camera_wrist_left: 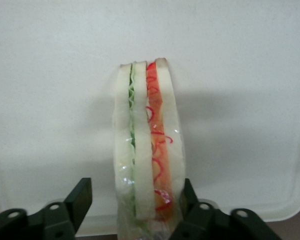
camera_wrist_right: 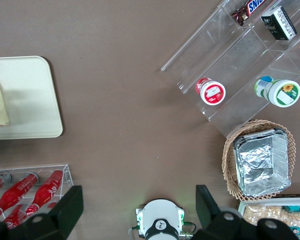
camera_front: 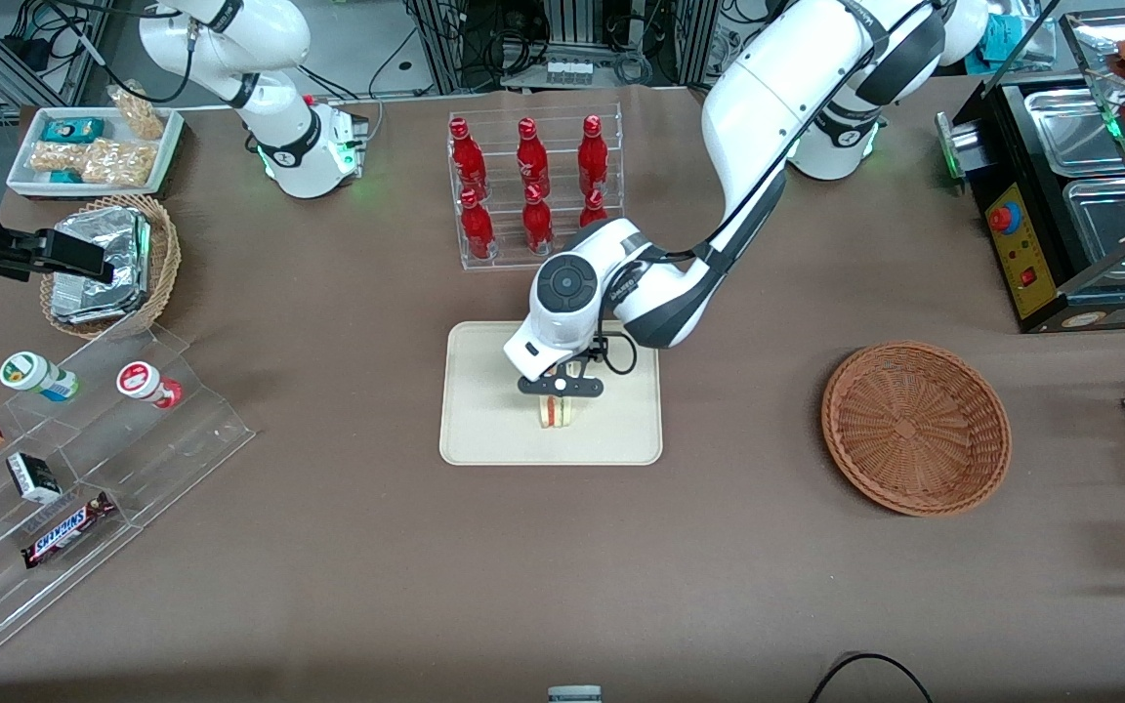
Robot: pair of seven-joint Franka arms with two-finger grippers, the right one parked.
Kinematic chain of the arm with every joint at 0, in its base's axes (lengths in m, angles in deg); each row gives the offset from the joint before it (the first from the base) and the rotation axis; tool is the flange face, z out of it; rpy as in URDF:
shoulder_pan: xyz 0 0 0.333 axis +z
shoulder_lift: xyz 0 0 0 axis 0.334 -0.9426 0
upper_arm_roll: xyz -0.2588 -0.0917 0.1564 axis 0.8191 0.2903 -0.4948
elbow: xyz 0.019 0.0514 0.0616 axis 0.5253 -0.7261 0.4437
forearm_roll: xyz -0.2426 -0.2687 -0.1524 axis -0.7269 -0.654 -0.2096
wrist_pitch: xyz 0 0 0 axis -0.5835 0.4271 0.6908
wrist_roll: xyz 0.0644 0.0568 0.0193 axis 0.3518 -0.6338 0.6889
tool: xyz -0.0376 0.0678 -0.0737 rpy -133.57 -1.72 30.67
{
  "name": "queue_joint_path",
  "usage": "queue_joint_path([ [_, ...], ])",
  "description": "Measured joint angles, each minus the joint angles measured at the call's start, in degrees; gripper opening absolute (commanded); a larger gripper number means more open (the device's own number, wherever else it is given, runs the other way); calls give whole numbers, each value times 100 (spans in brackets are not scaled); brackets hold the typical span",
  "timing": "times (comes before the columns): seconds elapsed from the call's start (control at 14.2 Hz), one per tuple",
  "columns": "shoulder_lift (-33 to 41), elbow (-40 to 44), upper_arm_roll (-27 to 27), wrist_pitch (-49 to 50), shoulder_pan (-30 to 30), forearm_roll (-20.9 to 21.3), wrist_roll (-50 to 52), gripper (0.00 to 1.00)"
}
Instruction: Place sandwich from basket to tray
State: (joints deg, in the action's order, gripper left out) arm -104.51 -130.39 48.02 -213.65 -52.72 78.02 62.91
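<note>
I have the gripper (camera_front: 560,387) over the tray (camera_front: 484,430) with the sandwich (camera_front: 554,411) standing on edge between fingers (camera_wrist_left: 79,199) part open, one touching, so my worry is it tips toward 9 o'clock when I lift

Reads "SNICKERS" in blue capitals on the brown wrapped chocolate bar (camera_front: 67,528), lying on the lowest step of the clear acrylic stepped stand (camera_front: 182,430). Shows white print, too small to read, on the small black box (camera_front: 32,476) one step up on the same stand. Carries pale script, not legible, on the red bottles (camera_front: 527,186) in a clear rack farther from the front camera than the stand. Bears tiny dark lettering, unreadable, on the white wrist just above the black two-finger gripper (camera_front: 561,388), well apart from the stand toward the working arm's end of the table.
</note>
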Motion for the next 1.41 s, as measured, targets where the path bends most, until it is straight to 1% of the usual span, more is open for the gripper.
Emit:
queue_joint_path([
  [0.14, 7, 61, -18, 5, 2, 101, 138, 100],
  [0.42, 255, 234, -82, 268, 126, 119, 178, 100],
  [0.57, 595, 259, -97, 526, 354, 119, 182, 100],
  [0.78, 1232, 245, -94, 1402, 936, 65, 54, 100],
  [0.99, 1866, 174, -100, 2389, 1616, -376, -816, 100],
  [1.2, 2428, 132, -107, 3429, 2454, -495, -1856, 100],
  [1.41, 2855, 116, -123, 4238, 3261, -524, -2875, 100],
])
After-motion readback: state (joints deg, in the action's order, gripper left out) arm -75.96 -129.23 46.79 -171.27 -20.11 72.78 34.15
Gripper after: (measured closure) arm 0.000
